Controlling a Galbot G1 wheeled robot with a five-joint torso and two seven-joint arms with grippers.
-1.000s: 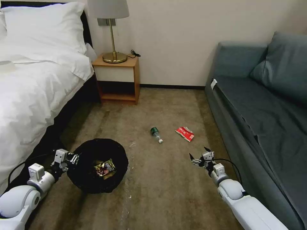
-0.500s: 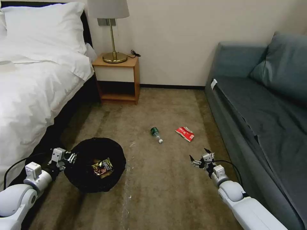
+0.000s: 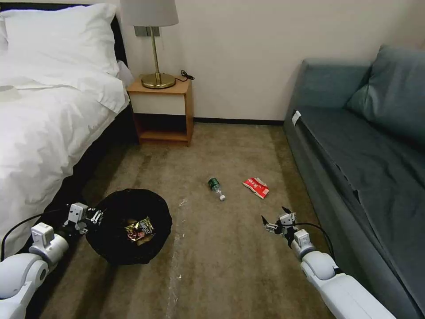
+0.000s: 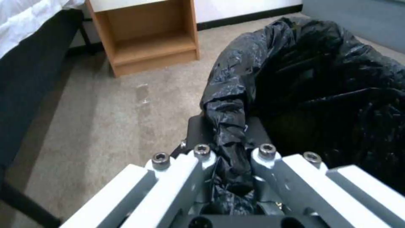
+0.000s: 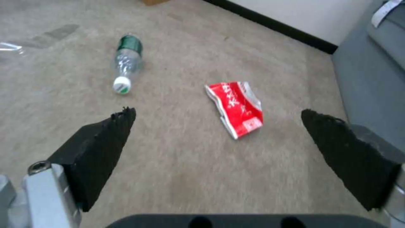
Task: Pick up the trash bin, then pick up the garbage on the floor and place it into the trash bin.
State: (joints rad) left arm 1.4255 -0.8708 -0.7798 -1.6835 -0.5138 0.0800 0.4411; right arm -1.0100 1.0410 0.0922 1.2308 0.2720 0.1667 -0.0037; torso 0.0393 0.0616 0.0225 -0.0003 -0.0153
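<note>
Just ahead of the right gripper [image 3: 275, 220], jaws spread wide: flat red-and-white packet [image 3: 256, 186], farther away than the left gripper [image 3: 90, 216] clamped on the black-bagged round trash bin [image 3: 128, 226].

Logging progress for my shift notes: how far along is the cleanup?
Partway. The left gripper is shut on the trash bin rim, and a shiny wrapper already lies inside. The right gripper hovers open over the carpet. The bottle and the red packet are not yet picked up.
</note>
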